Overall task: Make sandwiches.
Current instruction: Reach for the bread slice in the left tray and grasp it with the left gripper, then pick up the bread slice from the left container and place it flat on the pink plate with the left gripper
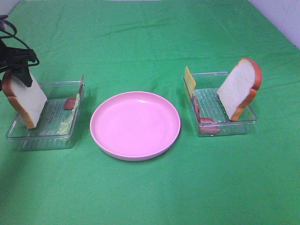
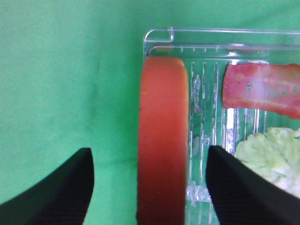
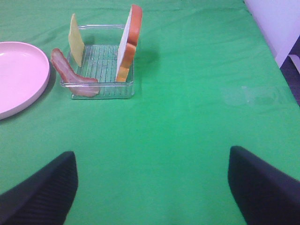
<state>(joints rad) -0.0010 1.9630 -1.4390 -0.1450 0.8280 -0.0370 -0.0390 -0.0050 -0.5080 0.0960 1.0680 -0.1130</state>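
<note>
Closest in the right wrist view, the right gripper is hanging over bare green cloth with its dark fingers spread wide and nothing between them, well apart from the trays. In the high view, the pink plate is sitting at lower centre of the frame, bare, between two clear trays. At centre left, the left tray is lying just beside the plate. Pale lettuce is resting along the tray's near right side, and a left bacon strip is lying farther back against the right wall. The left bread slice is standing on edge at the tray's left side, tilting toward the upper left, with its crust uppermost. At centre right, the right tray is holding a right bacon strip that is draping over its near left corner. The right bread slice is leaning upright against the tray's right wall, and a yellow cheese slice is standing at the far left corner. Farthest back, in the upper left of the frame, the left gripper is hovering over the top of the left bread slice. Its wrist view shows the black fingers straddling the orange-brown crust with a clear gap on either side, so the jaws are standing apart and gripping nothing.
</note>
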